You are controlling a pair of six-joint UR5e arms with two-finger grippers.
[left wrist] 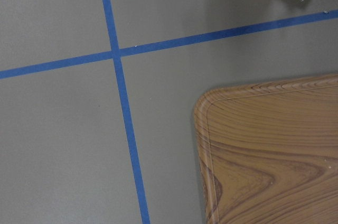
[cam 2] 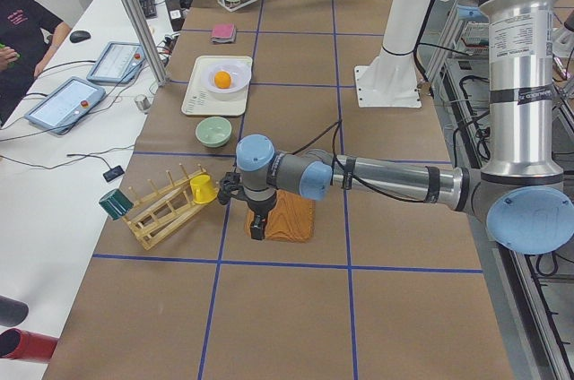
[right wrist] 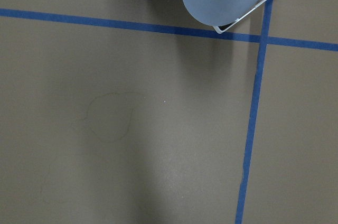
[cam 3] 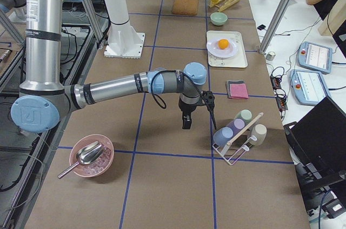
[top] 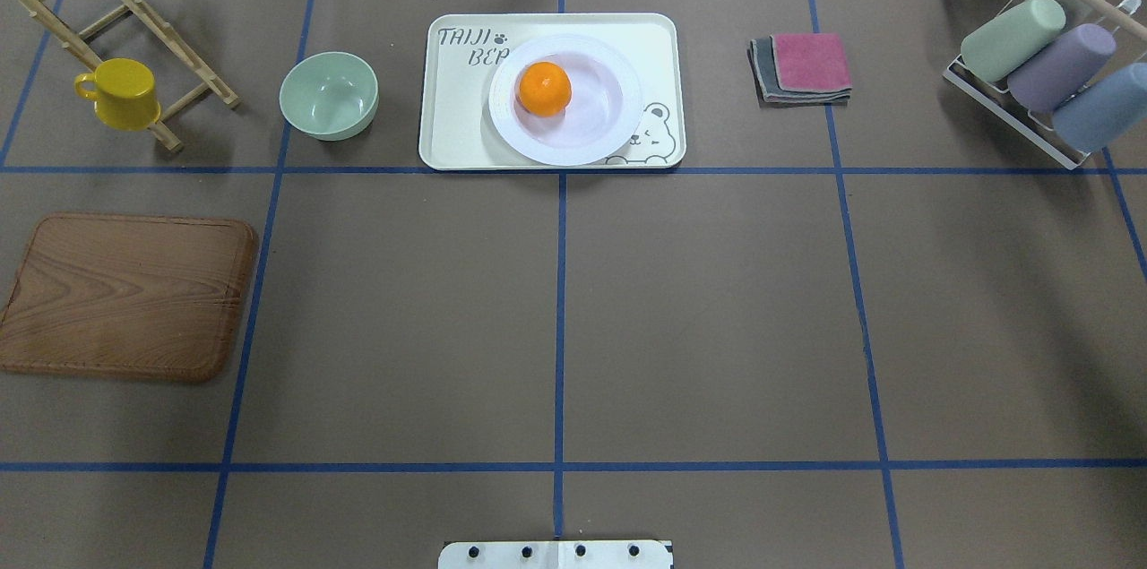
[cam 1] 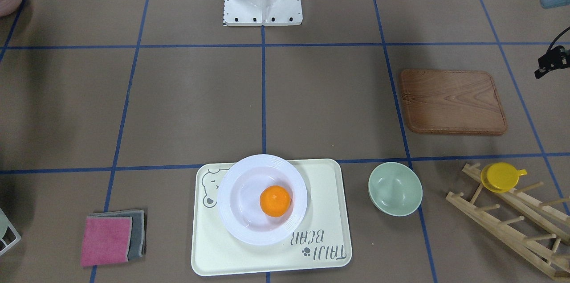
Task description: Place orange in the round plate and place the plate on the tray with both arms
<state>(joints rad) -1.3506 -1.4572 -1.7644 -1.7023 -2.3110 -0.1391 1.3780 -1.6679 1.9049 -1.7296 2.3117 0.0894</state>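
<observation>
The orange lies in the sunken centre of the white round plate. The plate rests on the cream tray at the table's far middle. Both arms are far from it. My left gripper points down beside the wooden board. My right gripper hangs over bare table near the cup rack. Both show only in side views, and both are open. The wrist views show no fingers.
A pale green bowl stands left of the tray, and folded cloths lie to its right. A yellow cup hangs on a wooden rack. A pink bowl with a scoop sits near the right arm. A person sits beside the table.
</observation>
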